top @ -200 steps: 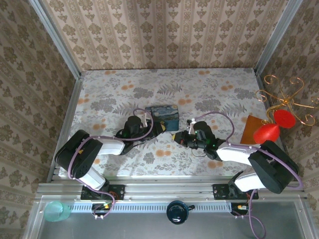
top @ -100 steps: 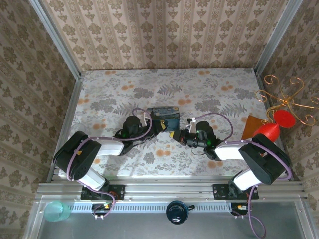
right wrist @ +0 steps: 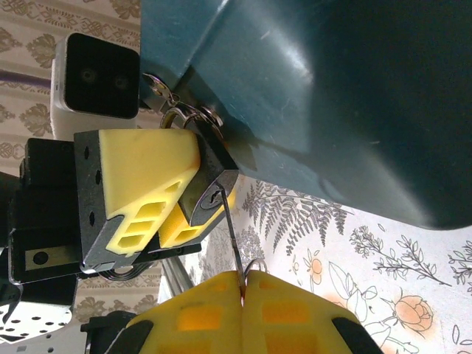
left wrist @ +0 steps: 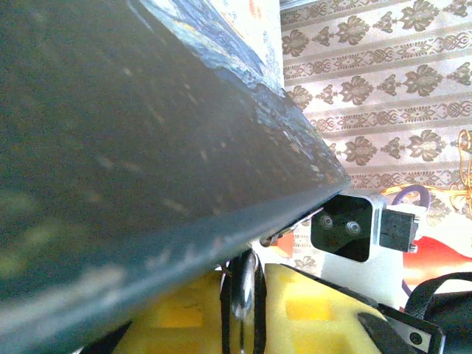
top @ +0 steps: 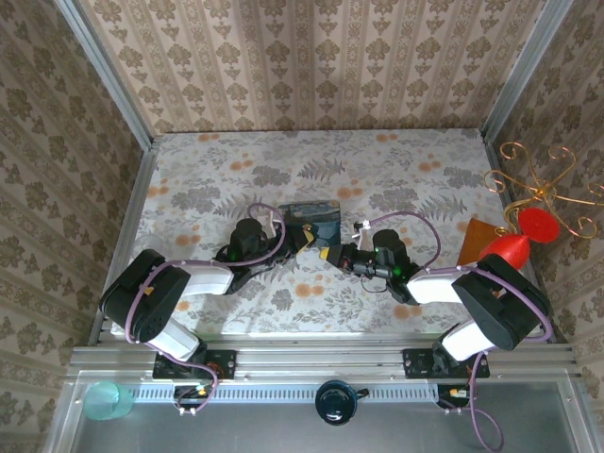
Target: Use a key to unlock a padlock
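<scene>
Padlock (right wrist: 210, 200): I see it clenched in my left gripper (right wrist: 193, 190), pressed against the blue tin (right wrist: 332, 88), at the table's (top: 425, 189) middle.
Key (right wrist: 232, 237): pinched tight by my right gripper (right wrist: 242, 282), 1 thin blade reaching the keyhole.

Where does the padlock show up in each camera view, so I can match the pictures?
Top external: padlock, a tiny dark speck at the near edge of the blue tin.
Left wrist: bottom centre, edge-on between yellow pads, under the tin.
Right wrist: left of centre, below the tin, key at its keyhole.
Shared landmark: the blue tin.
</scene>
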`<state>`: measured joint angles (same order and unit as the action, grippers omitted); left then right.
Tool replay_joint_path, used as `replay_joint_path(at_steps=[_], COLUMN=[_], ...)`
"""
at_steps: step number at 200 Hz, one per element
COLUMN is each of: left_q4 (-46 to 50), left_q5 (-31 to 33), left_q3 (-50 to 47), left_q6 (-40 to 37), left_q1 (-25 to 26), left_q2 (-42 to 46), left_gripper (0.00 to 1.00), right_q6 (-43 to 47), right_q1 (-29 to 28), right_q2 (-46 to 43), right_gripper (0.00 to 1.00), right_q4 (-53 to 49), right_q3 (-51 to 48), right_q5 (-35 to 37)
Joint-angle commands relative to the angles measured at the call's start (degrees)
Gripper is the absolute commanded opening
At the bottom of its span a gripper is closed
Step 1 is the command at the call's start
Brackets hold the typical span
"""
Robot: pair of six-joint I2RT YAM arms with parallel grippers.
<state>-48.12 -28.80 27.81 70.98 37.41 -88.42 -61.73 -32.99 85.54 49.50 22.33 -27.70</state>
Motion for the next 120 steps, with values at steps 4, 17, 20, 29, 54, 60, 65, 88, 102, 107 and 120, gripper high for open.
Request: replay_joint_path(at_steps=[4,17,20,29,54,60,65,88,102,107,120], left_q4=[-4.88,-5.58,-5.70,-5.94,-5.70,-5.59,-5.66,-6.12,-6.43,-6.57,-6.63], left_q5=[-2.60,-2.71,-2.75,-3.05,-3.28,-3.21,-3.24,-3.27,-3.27,-3.21,-3.00], left_q3=[1.23,1.28,1.36,1.60,1.97,1.98,2.06,2.16,2.25,2.23,2.25], left_q6=[0.87,1.08,1.17,1.42,1.81,1.86,1.93,2.10,2.08,2.24,2.26], left_q1=[-0.05,-0.05,-0.02,0.03,0.03,0.03,0.03,0.03,0.03,0.01,-0.05], left_q2=[2.11,1.93,1.89,1.84,2.11,2.32,2.38,2.56,2.60,2.57,2.64], left_gripper=[0.00,0.00,0.00,0.00,0.00,0.00,0.00,0.00,0.00,0.00,0.00], right_q6=[0.78,0.68,0.71,0.51,0.28,0.16,0.09,0.05,0.12,0.12,0.36], right_q1=[0.30,0.30,0.30,0.32,0.23,0.21,0.21,0.23,0.21,0.22,0.21], right_q2=[-1.41,-1.47,-1.51,-1.45,-1.52,-1.51,-1.60,-1.84,-1.88,-1.85,-1.84], right_gripper=[0.00,0.00,0.00,0.00,0.00,0.00,0.00,0.00,0.00,0.00,0.00], right_q4=[4.02,4.41,4.51,5.41,6.04,6.33,6.63,6.49,6.45,6.33,5.79], right_q3=[-0.27,-0.42,-0.44,-0.61,-0.60,-0.75,-0.86,-0.88,-0.88,-0.88,-0.80], right_q5=[-1.69,-1.78,-1.76,-1.78,-2.09,-1.96,-1.94,-1.84,-1.89,-1.91,-1.96])
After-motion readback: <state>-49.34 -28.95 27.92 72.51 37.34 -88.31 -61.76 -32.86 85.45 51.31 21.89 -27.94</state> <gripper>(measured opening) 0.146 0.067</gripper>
